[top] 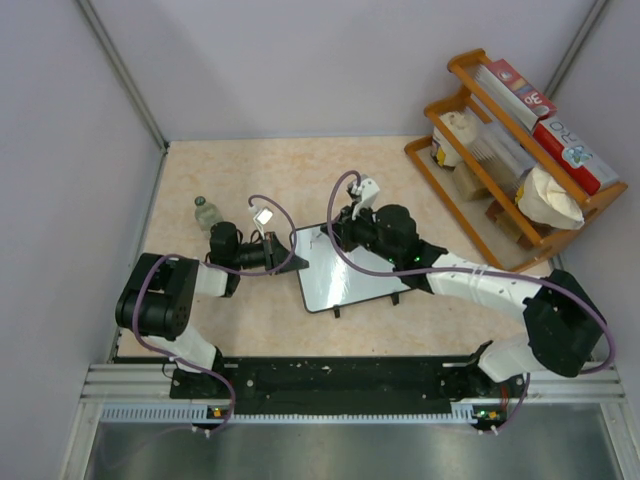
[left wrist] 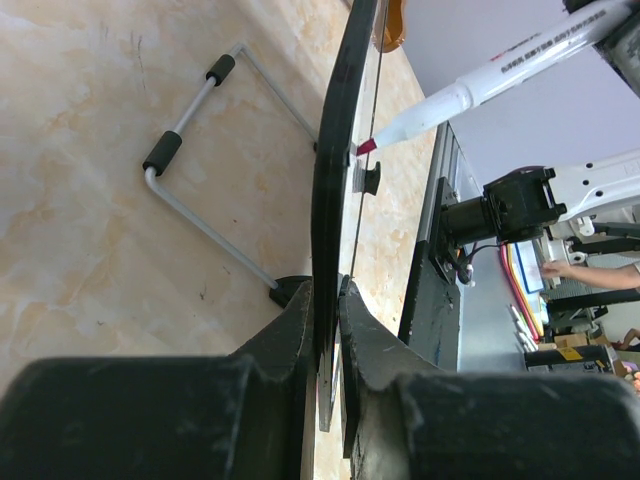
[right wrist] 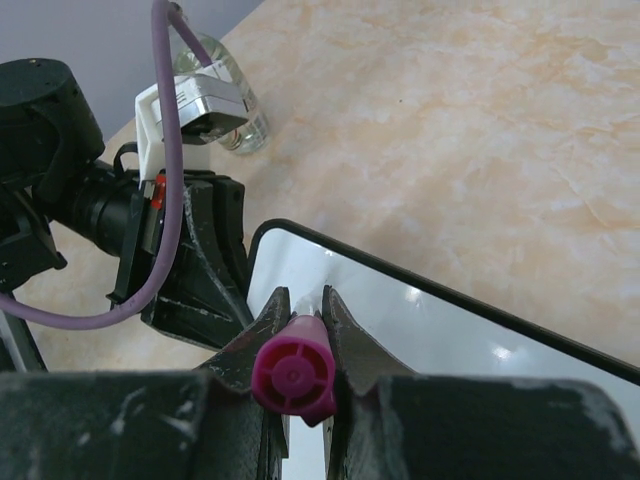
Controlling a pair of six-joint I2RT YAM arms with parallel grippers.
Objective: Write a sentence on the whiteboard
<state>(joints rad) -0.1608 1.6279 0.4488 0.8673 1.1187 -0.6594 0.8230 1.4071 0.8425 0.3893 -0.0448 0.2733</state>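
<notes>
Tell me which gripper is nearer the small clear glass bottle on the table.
Left. The left gripper, clamped on the black-framed whiteboard's left edge, lies a short way from the small clear glass bottle. The right gripper, holding a magenta-capped marker, is farther away over the board.

Beige marbled table [top: 260, 330], whiteboard [top: 340, 275] standing on it, glass bottle [top: 206, 212] near left wall, wooden rack [top: 466, 64] at right
</notes>
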